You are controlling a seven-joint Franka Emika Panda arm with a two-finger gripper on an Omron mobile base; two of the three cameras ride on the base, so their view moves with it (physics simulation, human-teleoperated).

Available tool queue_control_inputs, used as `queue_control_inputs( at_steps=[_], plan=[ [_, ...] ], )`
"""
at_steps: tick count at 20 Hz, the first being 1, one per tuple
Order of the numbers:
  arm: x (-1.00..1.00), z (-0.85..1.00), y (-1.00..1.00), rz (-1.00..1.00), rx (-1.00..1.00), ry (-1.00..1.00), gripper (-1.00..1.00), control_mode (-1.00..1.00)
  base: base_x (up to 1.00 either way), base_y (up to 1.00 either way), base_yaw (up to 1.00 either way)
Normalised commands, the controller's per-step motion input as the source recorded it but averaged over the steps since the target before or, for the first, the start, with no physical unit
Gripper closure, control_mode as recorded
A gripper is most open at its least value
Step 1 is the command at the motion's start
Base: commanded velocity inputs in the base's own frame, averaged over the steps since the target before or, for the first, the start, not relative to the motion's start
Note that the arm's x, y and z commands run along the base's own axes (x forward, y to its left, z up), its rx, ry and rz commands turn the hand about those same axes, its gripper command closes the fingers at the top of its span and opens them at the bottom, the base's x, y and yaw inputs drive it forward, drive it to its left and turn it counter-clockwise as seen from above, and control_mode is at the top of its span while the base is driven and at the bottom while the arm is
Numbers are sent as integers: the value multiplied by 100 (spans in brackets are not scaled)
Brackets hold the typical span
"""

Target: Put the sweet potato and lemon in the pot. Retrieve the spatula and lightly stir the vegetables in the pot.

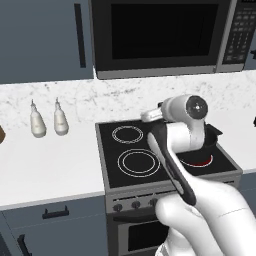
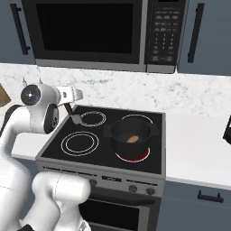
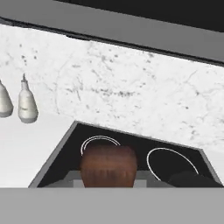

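Left base view: we see the arm (image 1: 187,165) rising from the lower right and bending over the stove (image 1: 120,172), which sits between two stretches of white desk (image 1: 50,167). The arm's body covers most of the pot (image 1: 214,136), of which a dark rim and one side handle show at the right rear, above a glowing red burner (image 1: 202,161). Two white bottles (image 1: 47,120) stand side by side on the desk at the left, against the marbled wall. A microwave (image 1: 165,35) hangs above the stove.

Right base view: we see the pot on the right front burner, whose red glow shows at the pot's base. The sweet potato (image 2: 132,139) lies inside the pot on its floor. The end effector (image 2: 68,107) hangs above the stove's left rear corner and pinches the spatula (image 2: 72,114), which slants downward with its grey blade just over the left rear burner ring (image 2: 92,118), well apart from the pot.

Hand view: we look along the end effector at the rounded reddish-brown end of the spatula handle (image 3: 108,166), held at the bottom centre. Beyond it lie the two rear burner rings, the marbled wall and the two bottles at the left.
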Motion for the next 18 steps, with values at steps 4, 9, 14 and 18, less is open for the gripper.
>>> queue_control_inputs(
  at_steps=[4, 9, 14, 18],
  plan=[
    [-16, 25, -100, -44, 51, 3, 100, -100, 0, 0, 0],
    [-22, 30, -100, -39, 45, 4, 100, -100, 0, 0, 0],
    [-9, 14, -100, -31, 40, 2, 100, -100, 0, 0, 0],
    [-52, -6, -93, -16, 26, -1, 100, -100, 0, 0, 0]
  ],
)
